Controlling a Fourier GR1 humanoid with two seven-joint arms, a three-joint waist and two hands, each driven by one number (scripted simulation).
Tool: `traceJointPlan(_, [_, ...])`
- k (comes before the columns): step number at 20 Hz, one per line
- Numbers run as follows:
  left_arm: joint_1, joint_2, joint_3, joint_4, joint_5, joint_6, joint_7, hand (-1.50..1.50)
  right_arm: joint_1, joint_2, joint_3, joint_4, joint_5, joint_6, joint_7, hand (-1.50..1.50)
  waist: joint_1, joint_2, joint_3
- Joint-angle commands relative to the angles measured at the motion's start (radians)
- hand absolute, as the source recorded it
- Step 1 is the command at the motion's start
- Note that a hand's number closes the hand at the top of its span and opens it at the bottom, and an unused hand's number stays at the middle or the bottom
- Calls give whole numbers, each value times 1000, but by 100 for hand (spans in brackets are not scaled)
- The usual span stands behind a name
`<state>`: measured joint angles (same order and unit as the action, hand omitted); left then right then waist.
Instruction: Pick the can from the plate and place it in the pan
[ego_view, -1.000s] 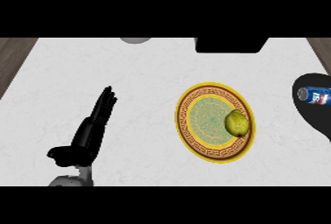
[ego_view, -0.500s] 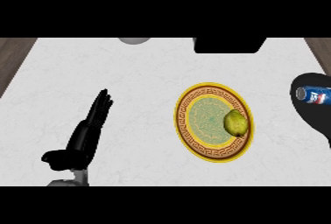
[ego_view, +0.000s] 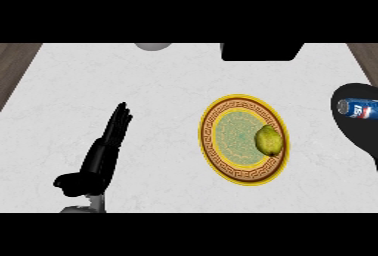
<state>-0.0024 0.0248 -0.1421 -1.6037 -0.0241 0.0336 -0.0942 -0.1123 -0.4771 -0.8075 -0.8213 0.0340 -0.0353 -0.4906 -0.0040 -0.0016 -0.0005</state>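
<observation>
A blue can (ego_view: 359, 108) lies on its side in the black pan (ego_view: 360, 135), which is cut off by the view's right edge. The round plate (ego_view: 244, 177), yellow-rimmed with a green centre, sits right of the counter's middle. It holds only a yellow-green fruit (ego_view: 269, 140) on its right half. My left hand (ego_view: 100, 157) rests on the counter well left of the plate. Its fingers (ego_view: 118, 122) are straight and point away from me, and the thumb sticks out to the left. It holds nothing. My right hand does not show.
A black object (ego_view: 262, 51) stands at the counter's far edge, above the plate. A grey rounded thing (ego_view: 153, 46) peeks in at the far edge, left of it. The white counter (ego_view: 170, 90) is bordered by wooden floor (ego_view: 15, 65) on the left.
My left hand has slid slightly toward the view's lower edge. The can, pan, plate and fruit have stayed where they were.
</observation>
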Motion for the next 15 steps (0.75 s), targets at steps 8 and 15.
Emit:
traceJointPlan(8, [-1,8,27,16,17,-46,-3,0,60,34,114,-141,-10,-125,104,-150,4,1,0])
traceJointPlan(15, [16,23,34,-4,26,-48,4,0,122,81,159,-238,49,-222,97,-150,5,1,0])
